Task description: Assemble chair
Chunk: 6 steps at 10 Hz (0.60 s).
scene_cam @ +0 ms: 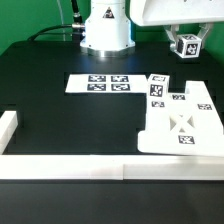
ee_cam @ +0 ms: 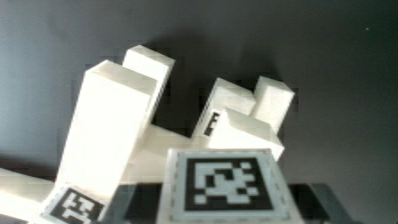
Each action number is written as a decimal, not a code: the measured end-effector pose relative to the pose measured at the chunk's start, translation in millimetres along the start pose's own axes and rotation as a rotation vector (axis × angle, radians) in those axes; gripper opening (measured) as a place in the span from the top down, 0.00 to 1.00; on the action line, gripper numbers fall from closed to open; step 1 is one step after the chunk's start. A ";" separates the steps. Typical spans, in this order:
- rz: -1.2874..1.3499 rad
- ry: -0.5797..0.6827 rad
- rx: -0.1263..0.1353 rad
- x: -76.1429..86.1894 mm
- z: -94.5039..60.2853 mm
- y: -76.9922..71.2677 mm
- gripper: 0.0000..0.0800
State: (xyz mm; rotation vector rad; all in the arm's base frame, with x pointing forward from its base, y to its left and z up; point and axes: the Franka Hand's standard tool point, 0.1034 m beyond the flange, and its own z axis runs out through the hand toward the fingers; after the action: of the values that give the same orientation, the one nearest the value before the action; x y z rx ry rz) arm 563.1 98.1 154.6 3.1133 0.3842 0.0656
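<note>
Exterior view
- Gripper: raised above the table's far side, toward the exterior view's right. Its fingers pinch a small white block.
- Block: a tagged chair part, held clear of the table, tag face toward the camera.
- Chair: a partly joined white assembly lying on the black table, below the gripper and nearer the camera. It has a flat tagged body with a cross-brace mark and two short prongs pointing toward the far side. Its near edge lies close against the rail; contact cannot be told.
- Leg: a short white tagged piece, below the gripper and slightly toward the exterior view's left, part of the assembly at its far left corner.
- Marker board: a flat white sheet with several tags, well apart from the gripper toward the exterior view's left.
- Rail: long white edging along the table's near side, turning up at the exterior view's left corner.
- Robot base: white, at the table's far edge, to the exterior view's left of the gripper.
- Table: black surface.

Wrist view
- Block: tag face fills the near part of the picture, held between dark fingers.
- Chair: directly beneath the gripper; tall white posts and notched uprights rise toward the camera.
</note>
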 end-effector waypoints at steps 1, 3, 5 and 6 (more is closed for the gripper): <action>0.000 -0.001 0.000 -0.2 0.6 0.4 0.66; -0.034 -0.004 -0.010 18.5 -3.5 13.4 0.66; -0.038 0.000 -0.030 45.1 -4.2 25.1 0.66; -0.036 -0.001 -0.030 43.9 -3.2 24.9 0.66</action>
State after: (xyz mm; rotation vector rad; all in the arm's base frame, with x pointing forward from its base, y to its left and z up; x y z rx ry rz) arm 611.5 84.6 159.8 3.0756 0.4353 0.0687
